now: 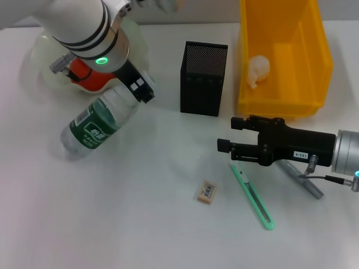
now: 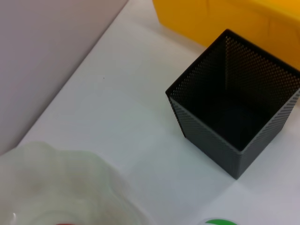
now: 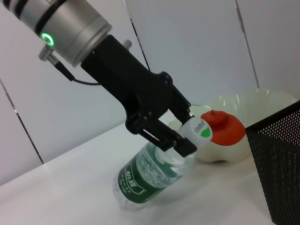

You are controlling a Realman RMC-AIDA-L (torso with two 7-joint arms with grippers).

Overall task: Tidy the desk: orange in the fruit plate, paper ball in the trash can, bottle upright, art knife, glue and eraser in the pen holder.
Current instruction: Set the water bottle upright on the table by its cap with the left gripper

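A: Bottle (image 1: 96,126) — tilted on the desk (image 1: 140,224), base down at 7 o'clock, neck raised toward 1 o'clock. Left gripper (image 3: 180,136) pinches it at the neck, just under the white-green cap (image 3: 199,131).

B: Orange (image 3: 224,127)?

A: In the fruit plate (image 3: 262,101), at 11 o'clock of the desk, partly hidden behind the left arm in the head view. Paper ball (image 1: 258,70) lies inside the yellow trash can (image 1: 283,103) at 1 o'clock.

B: Pen holder (image 1: 203,78)?

A: Upright at 12 o'clock, between plate and can; the part of its inside that the left wrist view shows is bare.

B: And the small things?

A: Eraser (image 1: 207,191) lies flat near the middle, label up. The green knife (image 1: 252,196) lies at 4 o'clock of it — apart. A grey pen-like stick (image 1: 303,179) lies under the right arm.

B: Right gripper (image 1: 225,148)?

A: Hovers over the knife's upper end, fingers spread, holding nothing.
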